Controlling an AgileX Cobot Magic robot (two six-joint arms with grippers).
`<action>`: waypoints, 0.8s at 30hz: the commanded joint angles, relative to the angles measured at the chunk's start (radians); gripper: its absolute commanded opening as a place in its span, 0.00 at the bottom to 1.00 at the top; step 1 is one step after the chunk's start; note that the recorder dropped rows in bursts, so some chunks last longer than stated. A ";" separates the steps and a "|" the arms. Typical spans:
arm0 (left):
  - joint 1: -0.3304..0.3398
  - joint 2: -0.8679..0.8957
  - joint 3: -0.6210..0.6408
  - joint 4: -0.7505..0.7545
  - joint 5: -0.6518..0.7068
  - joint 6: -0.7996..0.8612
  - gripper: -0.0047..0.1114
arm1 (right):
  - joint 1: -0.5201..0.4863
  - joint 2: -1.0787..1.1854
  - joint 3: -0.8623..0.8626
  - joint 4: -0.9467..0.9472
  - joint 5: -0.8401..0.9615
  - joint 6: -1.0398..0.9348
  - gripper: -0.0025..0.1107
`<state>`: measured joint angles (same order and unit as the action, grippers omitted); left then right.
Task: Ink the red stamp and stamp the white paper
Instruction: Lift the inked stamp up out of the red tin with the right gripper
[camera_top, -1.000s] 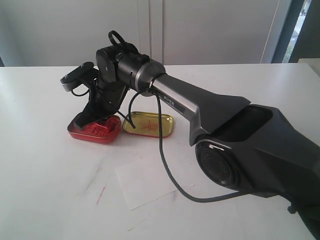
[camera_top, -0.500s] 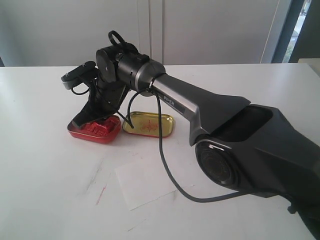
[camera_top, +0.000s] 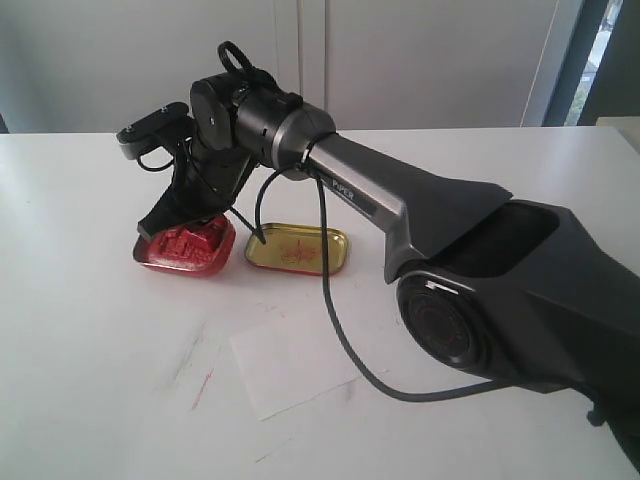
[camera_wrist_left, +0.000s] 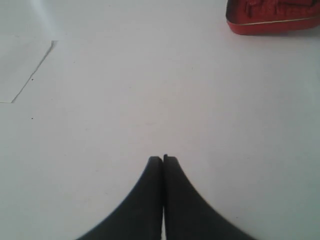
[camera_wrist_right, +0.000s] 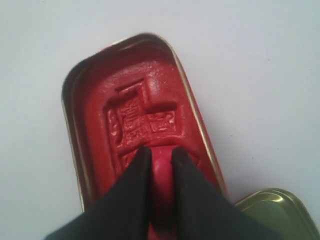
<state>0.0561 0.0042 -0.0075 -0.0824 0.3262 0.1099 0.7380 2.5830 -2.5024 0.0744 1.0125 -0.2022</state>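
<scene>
Right gripper (camera_wrist_right: 161, 153) grips the red stamp (camera_wrist_right: 161, 182), seemingly above red tin (camera_wrist_right: 95, 135).

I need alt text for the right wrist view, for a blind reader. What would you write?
The right hand grips the red stamp between its black fingers, over an open tin of red ink whose surface shows square stamp imprints. A corner of a gold-lined lid lies beside the tin on the white table.
</scene>
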 joint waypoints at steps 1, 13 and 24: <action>0.002 -0.004 0.007 -0.003 0.011 0.000 0.04 | -0.002 -0.022 -0.003 0.006 -0.033 0.016 0.02; 0.002 -0.004 0.007 -0.003 0.011 0.000 0.04 | -0.002 -0.008 -0.001 0.004 -0.032 0.026 0.02; 0.002 -0.004 0.007 -0.003 0.011 0.000 0.04 | -0.002 -0.039 0.002 0.000 0.083 0.026 0.02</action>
<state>0.0561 0.0042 -0.0075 -0.0824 0.3262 0.1099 0.7380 2.5758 -2.5024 0.0762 1.0471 -0.1837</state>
